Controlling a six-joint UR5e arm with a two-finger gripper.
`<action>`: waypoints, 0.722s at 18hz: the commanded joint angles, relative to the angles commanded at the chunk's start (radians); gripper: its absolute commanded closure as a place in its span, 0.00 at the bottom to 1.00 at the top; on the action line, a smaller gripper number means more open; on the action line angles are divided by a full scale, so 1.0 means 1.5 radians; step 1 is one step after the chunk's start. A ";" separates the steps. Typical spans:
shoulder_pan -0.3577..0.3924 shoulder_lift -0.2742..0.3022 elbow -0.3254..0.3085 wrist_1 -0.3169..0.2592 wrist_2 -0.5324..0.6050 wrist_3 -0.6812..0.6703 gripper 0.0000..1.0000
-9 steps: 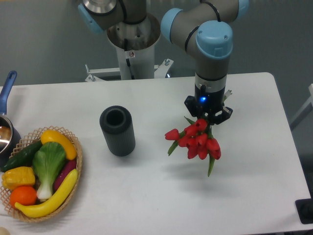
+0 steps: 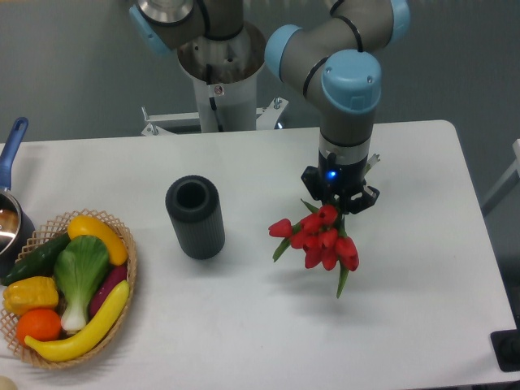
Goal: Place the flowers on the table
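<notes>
Gripper (image 2: 340, 199) points straight down over the right half of the counter (image 2: 422, 276), closed on the stem end of the flowers (image 2: 319, 237); jaws look nearly shut around the thin stems, though the exact gap is hidden by the gripper body. Change since half a second ago: gripper and bunch have shifted slightly left and down in the picture, and the red buds sit a little nearer the dark cylinder (image 2: 196, 216), still well apart from it. Buds hang below and left of the gripper, one green leaf tip pointing down toward the counter. A soft shadow lies under the bunch, so my judgement is that the flowers are still carried just above the surface rather than resting on it; contact cannot be confirmed. Task not yet done: bunch remains in the grip. Next step likely lowering and opening. Basket (image 2: 126, 268) of vegetables at far left is untouched.
</notes>
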 joint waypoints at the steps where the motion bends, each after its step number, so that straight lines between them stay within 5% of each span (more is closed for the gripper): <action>1: -0.002 -0.009 0.001 0.000 0.001 0.000 0.97; 5: -0.017 -0.043 0.011 0.002 0.000 -0.002 0.96; 8: -0.024 -0.061 0.021 0.002 -0.001 -0.001 0.84; 12: -0.030 -0.084 0.041 0.003 -0.003 0.002 0.42; 13: -0.031 -0.084 0.040 0.006 -0.003 0.001 0.00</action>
